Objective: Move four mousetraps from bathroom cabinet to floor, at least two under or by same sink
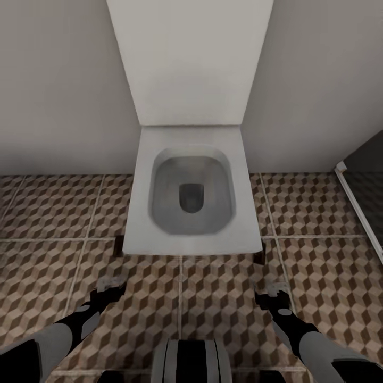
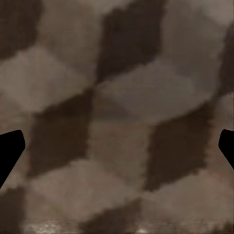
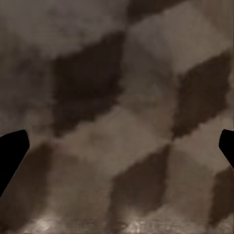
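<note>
Two mousetraps are partly visible at the toilet's front corners; the cabinet and the sink are out of view. The bathroom floor (image 1: 64, 213), tiled in a brown, beige and white cube pattern, spreads below me. My left gripper (image 1: 110, 289) hangs low over the tiles at the lower left, and my right gripper (image 1: 272, 294) hangs at the lower right. Both wrist views look straight down at the floor (image 2: 117, 122) (image 3: 117, 122) from close up, with dark fingertips (image 2: 9, 151) (image 3: 10, 153) far apart at the frame edges and nothing between them. Both grippers are open and empty.
A white toilet (image 1: 191, 186) with its lid raised stands straight ahead against the pale wall. A dark shower enclosure with a white edge (image 1: 356, 197) runs along the right. Open tiled floor lies to the left and right of the toilet.
</note>
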You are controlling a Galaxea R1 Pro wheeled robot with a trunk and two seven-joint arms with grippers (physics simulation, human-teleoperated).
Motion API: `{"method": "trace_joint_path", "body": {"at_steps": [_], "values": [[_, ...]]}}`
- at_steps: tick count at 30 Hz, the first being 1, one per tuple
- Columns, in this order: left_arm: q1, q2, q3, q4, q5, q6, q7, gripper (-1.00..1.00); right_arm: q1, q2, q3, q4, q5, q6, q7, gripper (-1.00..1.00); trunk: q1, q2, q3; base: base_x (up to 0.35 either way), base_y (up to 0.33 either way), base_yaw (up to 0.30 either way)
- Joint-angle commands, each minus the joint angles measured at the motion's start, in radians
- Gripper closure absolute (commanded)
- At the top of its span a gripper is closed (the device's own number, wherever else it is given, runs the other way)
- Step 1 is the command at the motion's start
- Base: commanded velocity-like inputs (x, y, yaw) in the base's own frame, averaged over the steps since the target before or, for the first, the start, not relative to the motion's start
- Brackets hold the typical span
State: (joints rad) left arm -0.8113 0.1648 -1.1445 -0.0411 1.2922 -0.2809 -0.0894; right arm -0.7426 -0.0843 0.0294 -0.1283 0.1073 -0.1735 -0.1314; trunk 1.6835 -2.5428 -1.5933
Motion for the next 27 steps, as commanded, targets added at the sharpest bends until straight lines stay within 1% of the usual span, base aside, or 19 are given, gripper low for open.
{"method": "trace_joint_path", "body": {"at_steps": [1,27], "values": [[0.0,0.001,-0.006,0.0,0.012,-0.001,-0.004,-1.0,0.0,0.0,0.006,0.003,0.012,0.004,-0.007,-1.0,-0.001,0.0,-0.001,-0.343,0.0,0.0],[0.0,0.0,-0.009,0.0,0.014,0.0,-0.004,-1.0,0.0,0.0,0.007,0.003,0.012,0.003,-0.007,-1.0,-0.001,0.0,-0.001,-0.344,0.0,0.0]]}}
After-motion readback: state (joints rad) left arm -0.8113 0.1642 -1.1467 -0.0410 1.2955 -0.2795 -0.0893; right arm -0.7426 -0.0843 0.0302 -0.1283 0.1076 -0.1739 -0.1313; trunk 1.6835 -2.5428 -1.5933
